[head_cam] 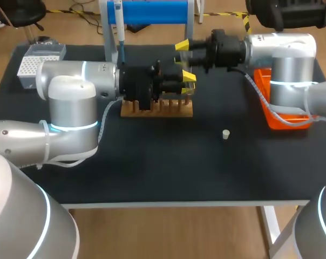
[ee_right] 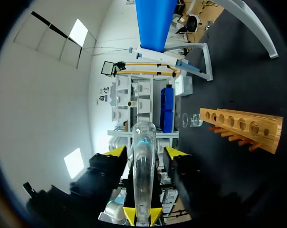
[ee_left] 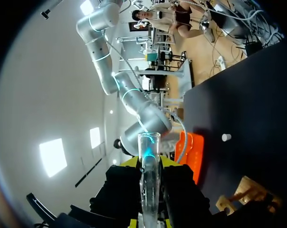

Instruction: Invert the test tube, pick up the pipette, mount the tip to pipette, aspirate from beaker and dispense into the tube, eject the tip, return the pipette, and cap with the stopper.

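Glass tube (ee_right: 144, 161): we've got it pinched snug by our left gripper (head_cam: 187, 84) as our right gripper (head_cam: 181, 53) lets go, at 1 o'clock from the wooden rack (head_cam: 157, 108). The left wrist view catches its open mouth, the right wrist view its round bottom. The white stopper (head_cam: 225, 134) sits at the rack's 4 o'clock.

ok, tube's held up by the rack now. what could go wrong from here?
1. The test tube looks clamped by the left gripper as the right gripper lets go; mismatched motion could crack the glass.
2. They meet close to the wooden rack; a slip on release would likely drop it there.
3. The stopper lies loose on the table; a low arm sweep could knock it off.
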`<state>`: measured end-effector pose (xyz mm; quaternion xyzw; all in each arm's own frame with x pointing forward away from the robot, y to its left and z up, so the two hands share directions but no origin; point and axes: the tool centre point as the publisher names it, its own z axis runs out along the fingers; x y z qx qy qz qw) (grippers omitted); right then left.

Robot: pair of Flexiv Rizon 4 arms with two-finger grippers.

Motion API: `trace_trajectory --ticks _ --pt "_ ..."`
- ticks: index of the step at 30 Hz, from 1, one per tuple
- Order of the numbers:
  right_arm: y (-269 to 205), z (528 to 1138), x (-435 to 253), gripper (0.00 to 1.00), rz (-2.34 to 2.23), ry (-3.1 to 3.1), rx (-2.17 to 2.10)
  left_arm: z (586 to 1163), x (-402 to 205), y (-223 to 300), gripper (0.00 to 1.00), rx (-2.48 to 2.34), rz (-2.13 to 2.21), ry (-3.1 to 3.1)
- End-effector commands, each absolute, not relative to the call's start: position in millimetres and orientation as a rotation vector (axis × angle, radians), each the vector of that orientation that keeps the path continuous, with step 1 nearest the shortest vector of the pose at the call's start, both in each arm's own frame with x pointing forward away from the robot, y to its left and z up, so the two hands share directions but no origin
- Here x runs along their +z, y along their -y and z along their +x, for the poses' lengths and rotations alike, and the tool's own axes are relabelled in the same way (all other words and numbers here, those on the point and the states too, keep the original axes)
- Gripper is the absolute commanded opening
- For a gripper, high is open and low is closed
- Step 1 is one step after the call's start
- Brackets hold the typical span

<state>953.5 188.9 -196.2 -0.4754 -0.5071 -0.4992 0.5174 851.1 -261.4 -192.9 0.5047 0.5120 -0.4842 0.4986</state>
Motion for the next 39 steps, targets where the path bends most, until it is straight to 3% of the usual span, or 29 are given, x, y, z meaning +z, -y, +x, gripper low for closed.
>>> trace_trajectory --ticks 1,12,20,35,39 --pt "-188 953 -196 1.0 -1.141 1.22 -1.197 852 -193 262 0.0 -1.172 1.224 -1.239" --pt "-169 955 -190 1.0 -1.085 1.324 -1.313 852 -193 262 0.0 -1.172 1.224 -1.239" --pt "-138 964 -197 1.0 -0.709 1.933 -1.771 852 -193 262 0.0 -1.172 1.224 -1.239" --pt "-138 964 -197 1.0 -0.709 1.933 -1.771 852 -193 262 0.0 -1.172 1.224 -1.239" --pt "-130 965 -212 1.0 -0.521 2.201 -1.794 852 -193 262 0.0 -1.172 1.224 -1.239"
